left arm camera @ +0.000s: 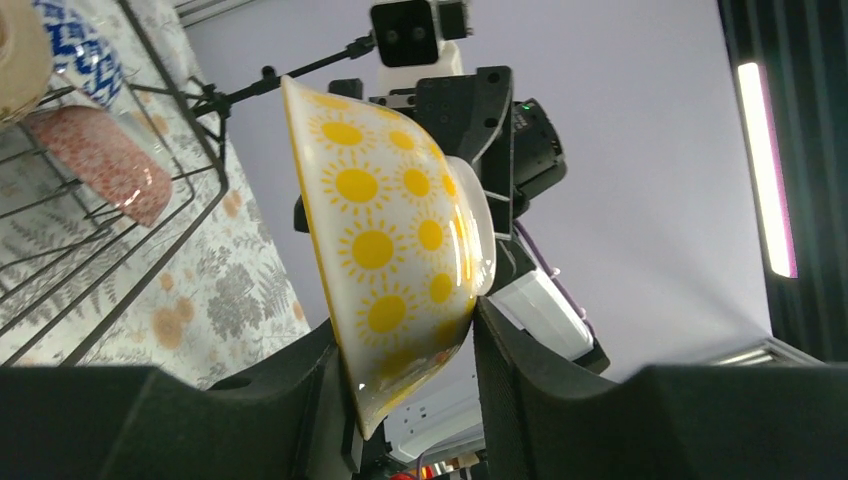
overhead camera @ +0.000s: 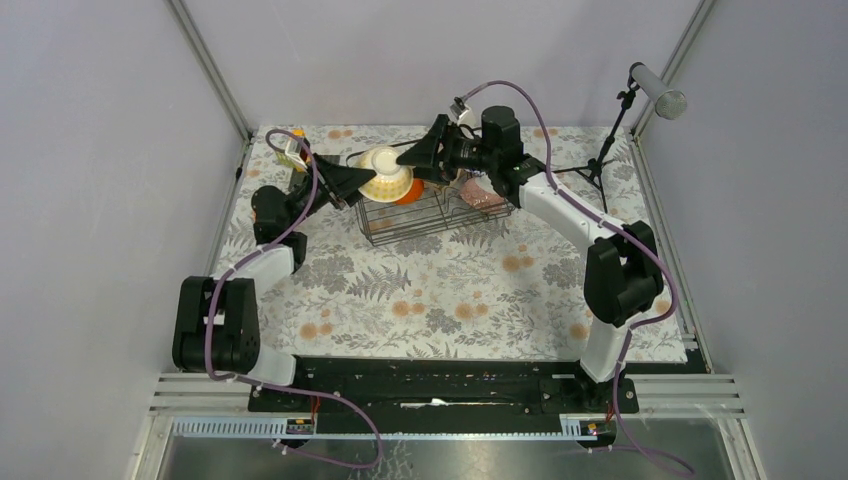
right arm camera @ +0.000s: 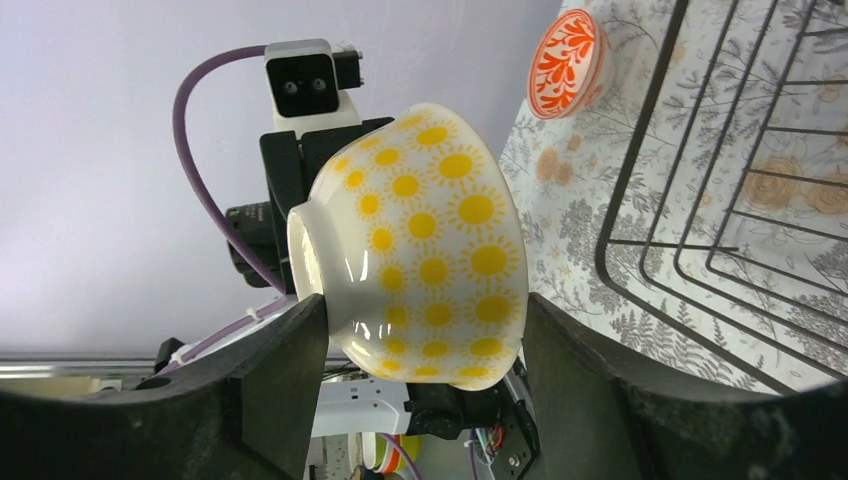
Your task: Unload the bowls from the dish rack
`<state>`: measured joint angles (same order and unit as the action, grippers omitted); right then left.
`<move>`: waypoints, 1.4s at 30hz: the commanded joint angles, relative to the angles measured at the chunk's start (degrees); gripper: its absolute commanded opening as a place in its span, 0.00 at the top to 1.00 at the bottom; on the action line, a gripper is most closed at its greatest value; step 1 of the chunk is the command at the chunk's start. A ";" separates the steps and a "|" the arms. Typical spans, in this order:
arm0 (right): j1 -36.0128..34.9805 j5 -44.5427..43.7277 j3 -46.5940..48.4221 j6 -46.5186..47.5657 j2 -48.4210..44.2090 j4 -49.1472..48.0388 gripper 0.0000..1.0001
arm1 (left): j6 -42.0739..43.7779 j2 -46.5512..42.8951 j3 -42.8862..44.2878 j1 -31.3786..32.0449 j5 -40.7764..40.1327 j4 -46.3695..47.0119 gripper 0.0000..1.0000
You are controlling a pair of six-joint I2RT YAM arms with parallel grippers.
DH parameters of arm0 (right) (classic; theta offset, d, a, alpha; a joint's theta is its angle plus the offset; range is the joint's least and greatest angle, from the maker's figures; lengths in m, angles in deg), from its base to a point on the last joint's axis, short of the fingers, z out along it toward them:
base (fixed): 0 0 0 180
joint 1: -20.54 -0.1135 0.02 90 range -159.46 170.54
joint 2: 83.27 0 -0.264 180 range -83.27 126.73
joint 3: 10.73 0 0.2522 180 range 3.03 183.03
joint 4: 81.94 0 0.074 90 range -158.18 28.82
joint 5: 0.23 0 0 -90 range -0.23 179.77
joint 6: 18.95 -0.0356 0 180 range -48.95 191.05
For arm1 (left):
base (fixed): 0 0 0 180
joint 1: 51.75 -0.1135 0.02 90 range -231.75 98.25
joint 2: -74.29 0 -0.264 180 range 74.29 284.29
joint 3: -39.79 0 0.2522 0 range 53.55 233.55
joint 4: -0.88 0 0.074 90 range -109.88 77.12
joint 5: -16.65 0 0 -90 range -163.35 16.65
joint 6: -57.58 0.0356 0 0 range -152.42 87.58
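So both arms have the white bowl with yellow suns (overhead camera: 385, 172), left end effector (left arm camera: 410, 345) pinched on its wall, right end effector (right arm camera: 422, 330) clamped around it from rim to foot, up in the air over the left end of the dish rack (overhead camera: 440, 218) by the tabletop's (overhead camera: 450, 295) far edge.

Glossy glazed ceramic bowl (right arm camera: 430, 250), black metal-wire dish rack (overhead camera: 410, 228), matt printed floral tablecloth (overhead camera: 450, 300).

Sun-pattern bowl (overhead camera: 385, 172), white with yellow suns, is held in the air on its side over the left end of the black wire dish rack (overhead camera: 432, 228). Orange bowl (overhead camera: 411, 193), pink patterned bowl (overhead camera: 481, 196) and blue-white bowl (left arm camera: 82, 48) sit in the rack. Red-lined bowl (right arm camera: 563, 62) is on the table (overhead camera: 450, 290), outside the rack.
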<state>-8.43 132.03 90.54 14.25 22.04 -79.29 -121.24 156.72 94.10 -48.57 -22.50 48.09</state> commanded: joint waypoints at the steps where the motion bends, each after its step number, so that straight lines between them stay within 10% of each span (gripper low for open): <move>1: -0.21 2.65 -0.84 -4.22 -1.46 -7.60 0.36 | -10.19 1.91 -0.06 0.07 0.75 21.03 0.61; 8: -0.16 3.97 -2.33 -10.36 0.00 -14.60 0.36 | -16.05 4.12 1.15 0.07 0.85 30.00 0.60; 15: -0.13 4.31 -3.32 -14.75 1.15 -20.03 0.35 | -15.87 2.65 3.12 0.09 1.57 30.57 0.39; 42: 2.43 4.58 -7.18 -31.33 5.41 -41.25 0.35 | -18.02 3.68 9.08 -2.12 0.12 31.05 0.51</move>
<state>-6.99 136.00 82.67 -15.58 26.74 -114.63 -138.83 161.24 99.72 -50.06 -21.32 70.19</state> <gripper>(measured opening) 0.724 0.523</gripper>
